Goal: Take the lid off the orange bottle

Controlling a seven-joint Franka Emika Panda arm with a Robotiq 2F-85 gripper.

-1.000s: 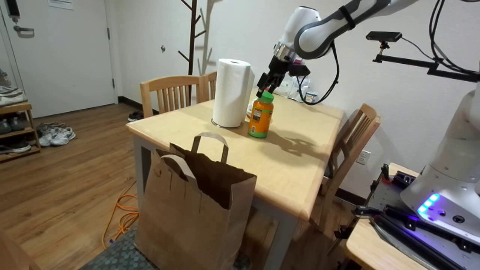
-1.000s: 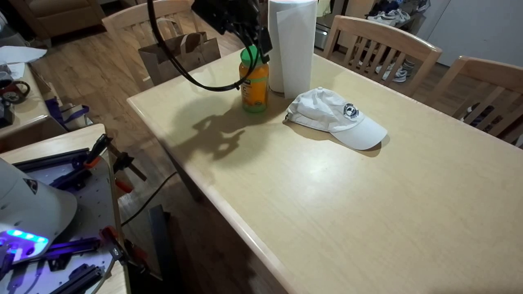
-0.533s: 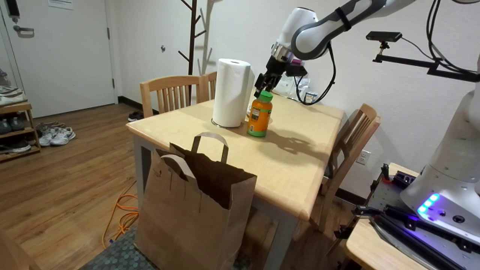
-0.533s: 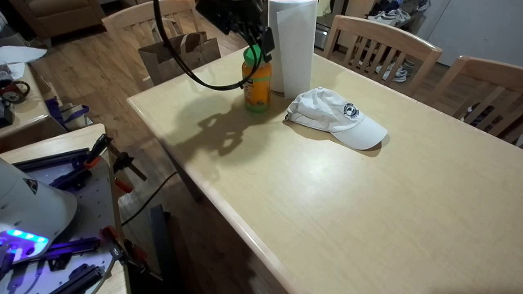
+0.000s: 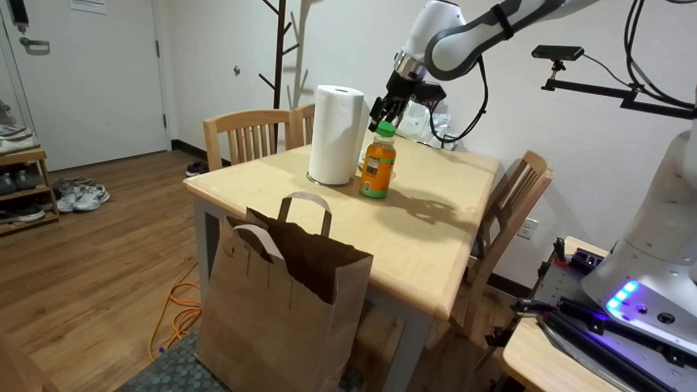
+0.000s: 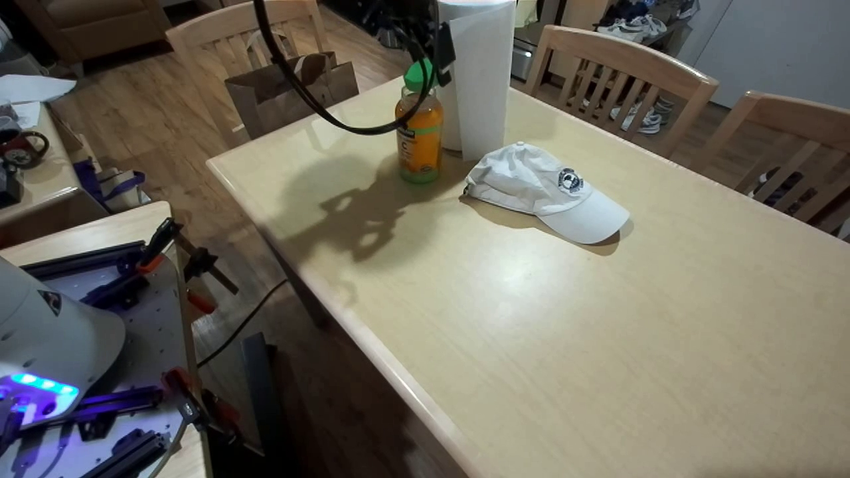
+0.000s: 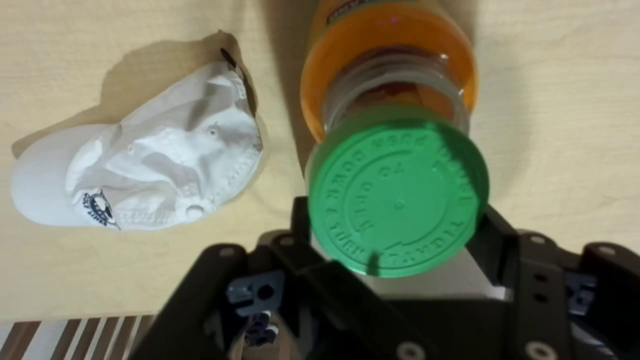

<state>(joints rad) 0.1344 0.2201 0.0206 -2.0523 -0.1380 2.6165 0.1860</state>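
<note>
Grasping the lid (image 7: 400,192) from both sides, my pincer (image 7: 396,219) holds it just above the bottle (image 5: 378,171), whose clear neck (image 7: 385,75) shows bare beneath. The bottle stands upright on the desk (image 6: 564,332). I judge the unscrewing done and the lid free, or nearly; how wide any gap to the rim is, I cannot tell.

What worries me is a crooked lift: if the lid's skirt catches on the neck, I could drag the bottle over and spill whatever it holds. My hold is on a round, shallow edge, so too light a squeeze might let the lid slip out, perhaps back onto the mouth. Swinging aside while too low could clip the roll (image 5: 336,136) standing near, which is tall and may topple easily. My cable (image 6: 365,131) hangs in a loop that crosses in front of the bottle in an exterior view; whether they touch I cannot say, but a snag there could give the bottle a knock.

The lid is a squat disc of green plastic, its flat top moulded with rings of lettering. The neck is see-through and ridged, glossy where light strikes it; the body below is smooth orange, round-shouldered, banded by a label, with a green foot. The roll is a white cylinder of soft-looking paper, one sheet hanging loose. The hat (image 7: 170,155) is creased cloth with a curved brim.
</note>
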